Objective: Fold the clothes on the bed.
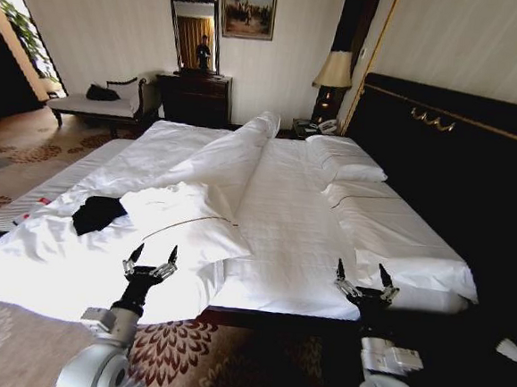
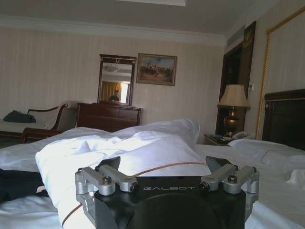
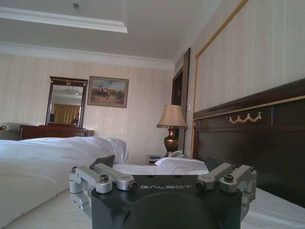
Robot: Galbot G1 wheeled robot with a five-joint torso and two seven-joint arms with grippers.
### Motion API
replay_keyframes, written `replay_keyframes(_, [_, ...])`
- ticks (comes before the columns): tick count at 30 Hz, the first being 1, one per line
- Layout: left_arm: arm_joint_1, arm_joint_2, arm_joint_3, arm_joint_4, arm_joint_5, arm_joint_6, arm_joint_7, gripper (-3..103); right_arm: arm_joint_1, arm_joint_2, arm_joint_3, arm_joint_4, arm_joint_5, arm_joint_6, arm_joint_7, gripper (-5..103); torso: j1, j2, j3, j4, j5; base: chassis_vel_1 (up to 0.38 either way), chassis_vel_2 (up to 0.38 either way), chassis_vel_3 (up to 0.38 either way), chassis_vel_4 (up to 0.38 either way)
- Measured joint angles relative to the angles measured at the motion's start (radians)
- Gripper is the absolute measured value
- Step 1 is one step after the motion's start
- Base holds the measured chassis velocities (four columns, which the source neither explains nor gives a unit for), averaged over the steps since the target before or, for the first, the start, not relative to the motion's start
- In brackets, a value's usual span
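Lying crumpled on the left side of the bed [image 1: 292, 223], black T-shirt [image 1: 97, 213] sits on the white duvet [image 1: 176, 214] near the left edge — bunched into a lump, long axis roughly across the bed, slightly diagonal; collar and hem direction unreadable, no lettering visible. Left gripper [image 1: 150, 258] hovers over the near duvet edge, fingers spread, nothing held, shirt just beyond and to its left. Right gripper [image 1: 363, 278] hovers over the near right corner of the mattress — fingers also spread, well apart from the shirt.
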Motion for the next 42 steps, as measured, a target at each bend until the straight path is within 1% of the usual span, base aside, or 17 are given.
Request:
replay_keyframes(16, [0.005,-0.004,0.0,-0.003,0.006,-0.004,0.0,100,0.006,0.001,-0.001,-0.005,0.0,0.029,0.001,100,0.002,-0.001,0.001,0.0001,-0.0001,-0.092,0.099,0.083,-0.094])
replay_keyframes(26, [0.0,-0.004,-0.01,-0.01,-0.004,-0.004,0.0,100,0.013,0.007,0.0,-0.021,-0.031,0.035,-0.014,100,0.0,0.0,0.0,0.0,0.0001,0.0,0.0,0.0,0.0])
replay_keyframes(42, [-0.008,-0.004,-0.007,-0.004,-0.007,-0.002,-0.001,100,0.014,0.017,-0.005,-0.028,-0.033,0.043,-0.02,100,0.0,0.0,0.0,-0.0001,0.0001,0.007,0.01,-0.013,-0.012])
